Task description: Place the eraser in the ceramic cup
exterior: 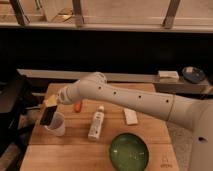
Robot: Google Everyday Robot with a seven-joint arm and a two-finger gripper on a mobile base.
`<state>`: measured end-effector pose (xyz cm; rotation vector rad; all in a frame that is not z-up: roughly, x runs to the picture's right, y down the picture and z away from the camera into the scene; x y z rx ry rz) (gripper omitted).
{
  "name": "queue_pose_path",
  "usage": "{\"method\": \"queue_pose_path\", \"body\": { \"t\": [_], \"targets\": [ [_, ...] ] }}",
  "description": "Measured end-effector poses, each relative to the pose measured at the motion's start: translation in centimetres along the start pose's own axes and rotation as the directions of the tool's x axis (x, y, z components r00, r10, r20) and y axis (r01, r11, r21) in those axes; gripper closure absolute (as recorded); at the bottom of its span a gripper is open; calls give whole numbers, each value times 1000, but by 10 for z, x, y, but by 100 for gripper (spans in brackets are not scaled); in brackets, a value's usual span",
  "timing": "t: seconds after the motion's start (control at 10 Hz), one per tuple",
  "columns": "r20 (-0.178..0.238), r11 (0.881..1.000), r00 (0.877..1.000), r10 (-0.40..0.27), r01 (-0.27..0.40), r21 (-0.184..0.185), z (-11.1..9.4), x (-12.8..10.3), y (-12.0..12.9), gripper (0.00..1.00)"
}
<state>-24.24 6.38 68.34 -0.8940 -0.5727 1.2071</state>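
Observation:
The white ceramic cup (pixel 57 126) stands at the left of the wooden table (pixel 75 150). My gripper (pixel 50 104) is just above the cup's left rim, at the end of the white arm that reaches in from the right. It is part open, with the black eraser (pixel 47 118) upright just below it. The eraser's lower end is at the cup's left rim; I cannot tell whether it is inside the cup or just in front of the rim.
A small orange-red object (pixel 78 106) lies right of the gripper. A white tube (pixel 96 125) lies mid-table, a white flat block (pixel 131 116) to its right, and a green bowl (pixel 129 152) at the front right. A dark chair stands left of the table.

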Motion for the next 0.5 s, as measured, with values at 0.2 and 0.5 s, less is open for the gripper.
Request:
{"method": "queue_pose_path", "body": {
  "t": [0.2,0.5],
  "targets": [
    [0,1000,1000,15,-15,14,-1,4,-11,25],
    [18,999,1000,21,-22,46,-13,-3,-23,25]
  ]
}}
